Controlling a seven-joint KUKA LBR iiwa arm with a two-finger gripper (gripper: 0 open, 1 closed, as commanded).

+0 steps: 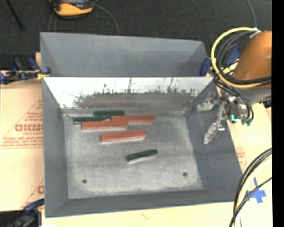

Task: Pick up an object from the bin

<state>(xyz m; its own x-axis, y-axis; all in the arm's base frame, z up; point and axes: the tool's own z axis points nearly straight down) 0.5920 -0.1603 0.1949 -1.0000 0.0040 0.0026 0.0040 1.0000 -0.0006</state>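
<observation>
The grey metal bin [57, 141] takes up the middle of the frame, its sloped walls running down to a flat, speckled floor. The arm [258, 56] comes in at the right edge, in the upper half, with an orange cover [255, 51] on top and looped cables [222, 56] round it. Below the cover, the gripper [212, 132] hangs over the bin's right sloping wall, just beyond the right edge of the floor. From this angle it cannot be told whether it is open or closed.

The loose things lie on the floor toward the upper left and centre, all well apart from the gripper. Two reddish-brown bars sit close under the back wall: the upper bar [135, 119], and the left bar [102, 125] touching it just below and to the left. A third, the lone bar [123, 136], lies just below these, near the middle of the floor. A dark green stick [109, 113] lies along the top of the two bars. A thinner dark strip [85, 120] lies at their left end. The short green stick [142, 155] lies alone and slightly tilted below centre, nearest the gripper.
</observation>
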